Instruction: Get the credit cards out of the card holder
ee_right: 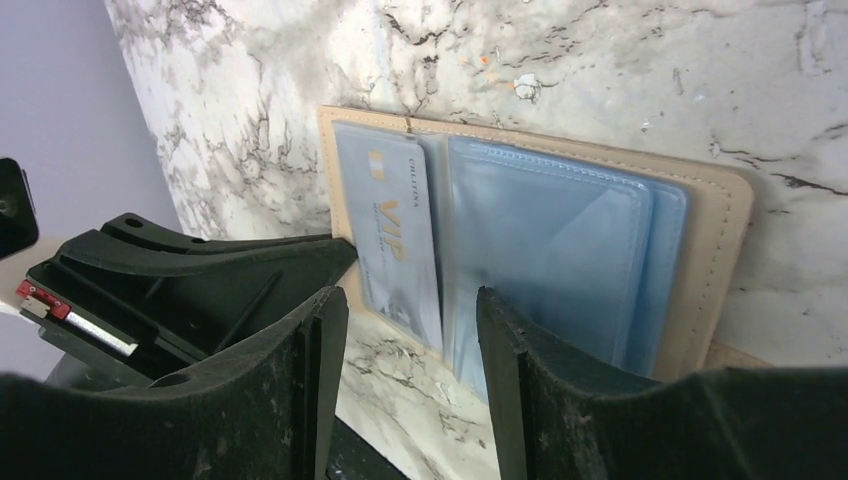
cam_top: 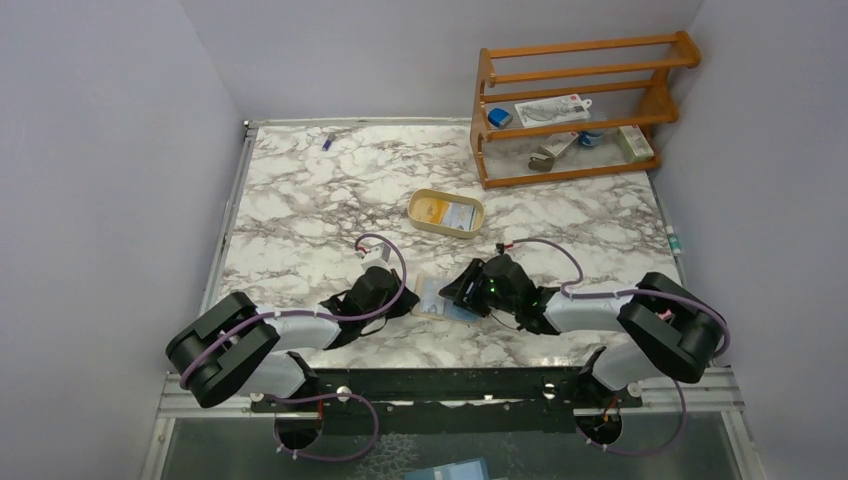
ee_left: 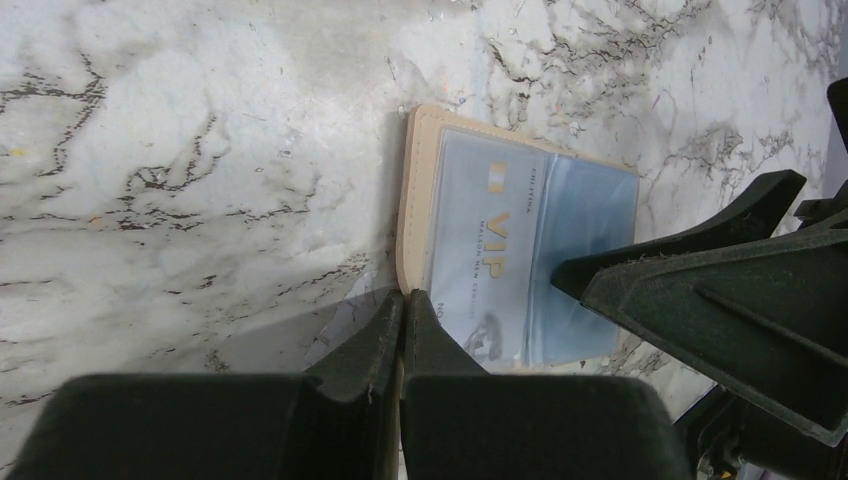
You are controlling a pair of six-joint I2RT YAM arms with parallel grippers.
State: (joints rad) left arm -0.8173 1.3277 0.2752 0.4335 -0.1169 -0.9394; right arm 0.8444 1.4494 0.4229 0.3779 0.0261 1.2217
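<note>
The card holder (cam_top: 437, 298) lies open on the marble table between my two grippers, with a tan rim and pale blue clear pockets. A bluish-white "VIP" card (ee_left: 480, 240) sits in its left pocket and also shows in the right wrist view (ee_right: 395, 230). My left gripper (ee_left: 404, 300) is shut on the card holder's (ee_left: 412, 200) tan edge. My right gripper (ee_right: 412, 310) is open at the near edge of the card holder (ee_right: 715, 240), with one finger (ee_right: 500, 330) over the blue pockets. A yellow-orange card (cam_top: 433, 208) and a bluish-white card (cam_top: 460, 214) lie in the oval tan tray (cam_top: 446, 228).
A wooden rack (cam_top: 575, 100) with small items stands at the back right. A small blue object (cam_top: 327, 140) lies at the back left. The right gripper's finger (ee_left: 700, 260) shows in the left wrist view, close over the card holder.
</note>
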